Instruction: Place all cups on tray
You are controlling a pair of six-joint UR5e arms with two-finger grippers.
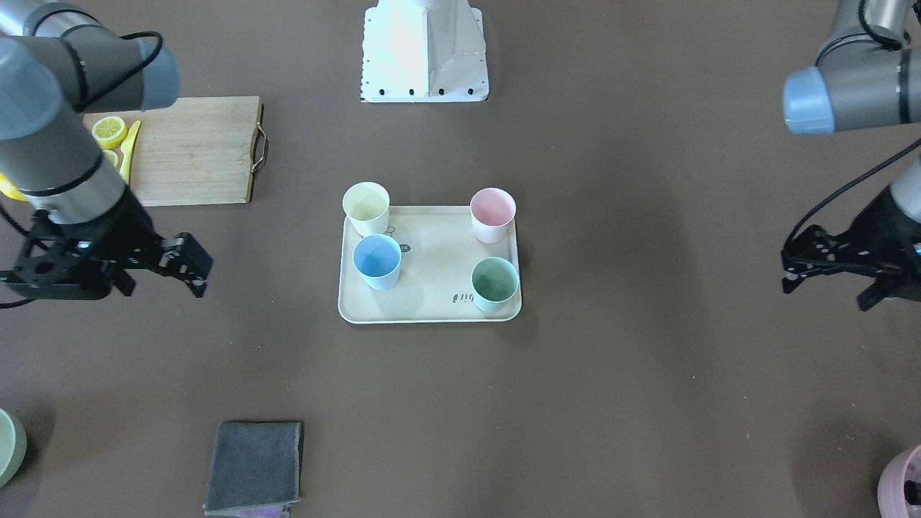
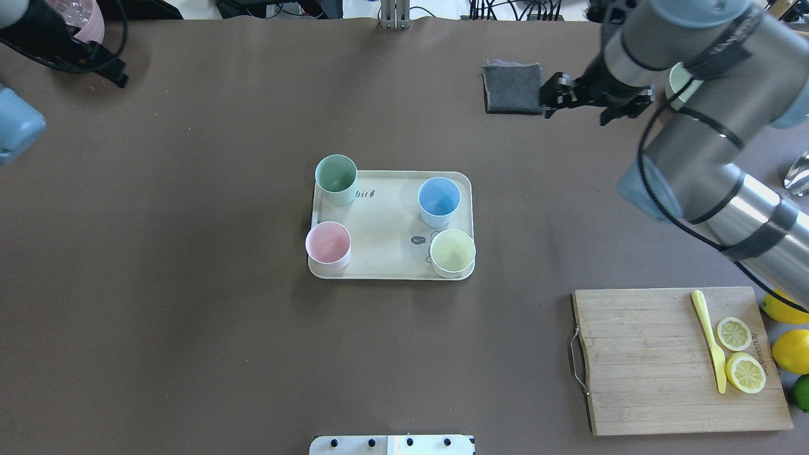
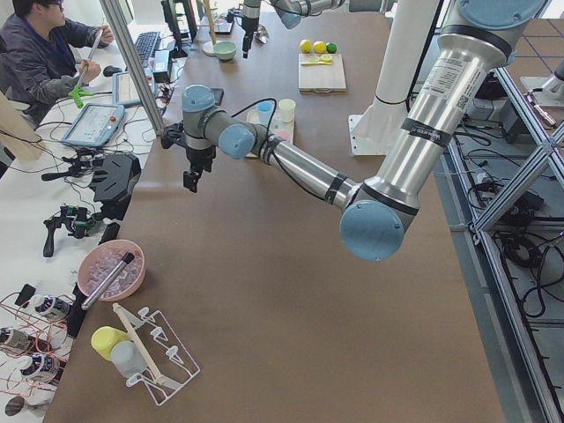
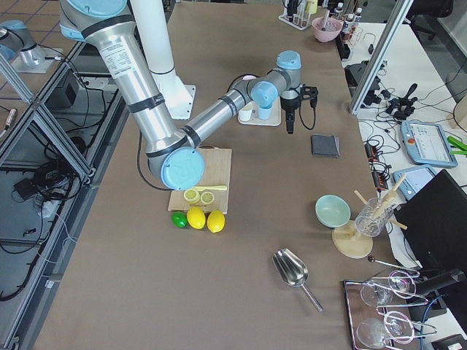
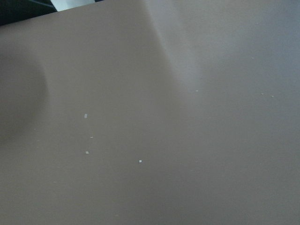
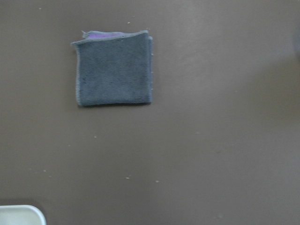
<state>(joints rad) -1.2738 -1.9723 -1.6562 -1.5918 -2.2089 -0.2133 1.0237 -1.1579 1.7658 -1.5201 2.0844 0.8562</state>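
The cream tray point(image 1: 432, 288) lies mid-table. All four cups stand upright on it, one near each corner: pale yellow point(image 1: 365, 205), pink point(image 1: 493, 212), light blue point(image 1: 376, 260) and mint green point(image 1: 495, 282). In the overhead view they show as green point(image 2: 336, 177), blue point(image 2: 438, 199), pink point(image 2: 328, 244) and yellow point(image 2: 452, 253) on the tray point(image 2: 385, 234). My right gripper point(image 2: 578, 107) hovers open and empty, far from the tray, near a grey cloth. My left gripper point(image 1: 827, 296) is open and empty, well off to the tray's other side.
A wooden cutting board point(image 2: 651, 360) with lemon slices and a yellow knife lies at my right. A folded grey cloth point(image 2: 512, 87) lies at the far side and also shows in the right wrist view point(image 6: 114, 69). A mauve pot point(image 1: 903, 485) and a pale-green bowl point(image 1: 8, 446) stand at the far corners.
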